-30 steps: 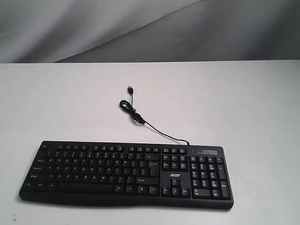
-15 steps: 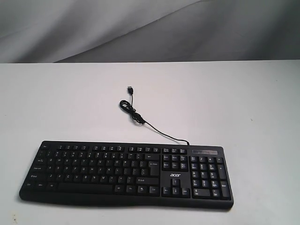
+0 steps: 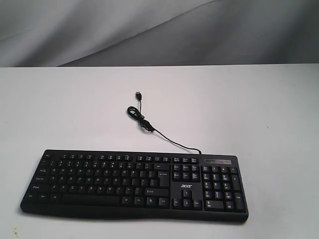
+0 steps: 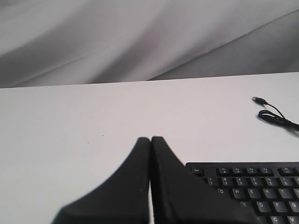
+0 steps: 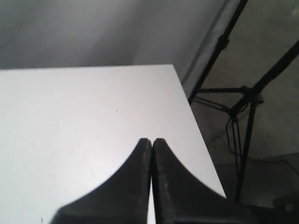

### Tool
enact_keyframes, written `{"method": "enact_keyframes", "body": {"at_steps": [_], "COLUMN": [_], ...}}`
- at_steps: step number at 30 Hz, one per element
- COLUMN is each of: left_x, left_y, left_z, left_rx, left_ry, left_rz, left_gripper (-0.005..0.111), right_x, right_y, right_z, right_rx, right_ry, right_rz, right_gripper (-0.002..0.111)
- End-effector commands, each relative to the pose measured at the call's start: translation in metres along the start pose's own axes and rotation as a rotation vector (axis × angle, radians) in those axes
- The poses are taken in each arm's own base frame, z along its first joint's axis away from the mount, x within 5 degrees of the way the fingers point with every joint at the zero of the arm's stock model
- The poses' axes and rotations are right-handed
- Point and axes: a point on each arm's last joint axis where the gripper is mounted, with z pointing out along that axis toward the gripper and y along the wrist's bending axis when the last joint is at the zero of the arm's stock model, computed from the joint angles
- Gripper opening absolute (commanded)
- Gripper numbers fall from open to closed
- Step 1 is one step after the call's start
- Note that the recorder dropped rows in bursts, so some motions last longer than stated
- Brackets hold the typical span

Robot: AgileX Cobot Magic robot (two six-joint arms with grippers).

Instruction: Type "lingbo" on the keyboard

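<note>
The black keyboard (image 3: pixel 134 185) with white legends lies flat near the front of the white table (image 3: pixel 239 104), number pad at its right end. Its thin black cable (image 3: pixel 159 133) runs back to a small coil and a loose USB plug (image 3: pixel 138 94). Neither arm shows in the exterior view. In the left wrist view my left gripper (image 4: pixel 150 139) is shut and empty, held above table height, short of the keyboard. My right gripper (image 5: pixel 152 140) is also shut and empty, over bare table near its right edge.
A grey cloth backdrop (image 3: pixel 149 30) hangs behind the table. Past the table's right edge (image 5: pixel 196 121) stand black tripod legs (image 5: pixel 243 107) on the floor. The cable coil (image 4: pixel 275 116) lies on the table behind the keyboard.
</note>
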Motion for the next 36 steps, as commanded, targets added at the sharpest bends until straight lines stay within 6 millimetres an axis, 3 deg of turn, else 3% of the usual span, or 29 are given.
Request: {"method": "enact_keyframes", "body": {"at_steps": [1, 4, 8, 11, 17, 25, 36], "left_x": [0.001, 0.001, 0.001, 0.001, 0.001, 0.001, 0.001], "left_y": [0.0, 0.0, 0.0, 0.0, 0.0, 0.0, 0.0], "left_z": [0.0, 0.0, 0.0, 0.0, 0.0, 0.0, 0.0], "left_rx": [0.001, 0.001, 0.001, 0.001, 0.001, 0.001, 0.001], "left_ry": [-0.005, -0.005, -0.005, -0.005, -0.005, -0.005, -0.005], "left_rz": [-0.006, -0.006, -0.006, -0.006, -0.006, -0.006, -0.006], "left_gripper": [0.001, 0.001, 0.001, 0.001, 0.001, 0.001, 0.001], "right_x": [-0.002, 0.005, 0.021, 0.041, 0.093, 0.146, 0.163], "right_y": [0.054, 0.109, 0.179, 0.227, 0.294, 0.339, 0.344], "right_z": [0.008, 0.008, 0.005, 0.002, -0.001, -0.008, -0.019], "right_rx": [-0.333, -0.663, -0.924, -1.043, -1.202, -1.293, -1.336], "right_ry": [0.129, 0.071, -0.053, -0.086, -0.041, 0.051, 0.097], "right_rz": [-0.24, -0.417, -0.62, -0.705, -0.868, -0.993, -1.04], "right_gripper": [0.0, 0.0, 0.0, 0.0, 0.0, 0.0, 0.0]}}
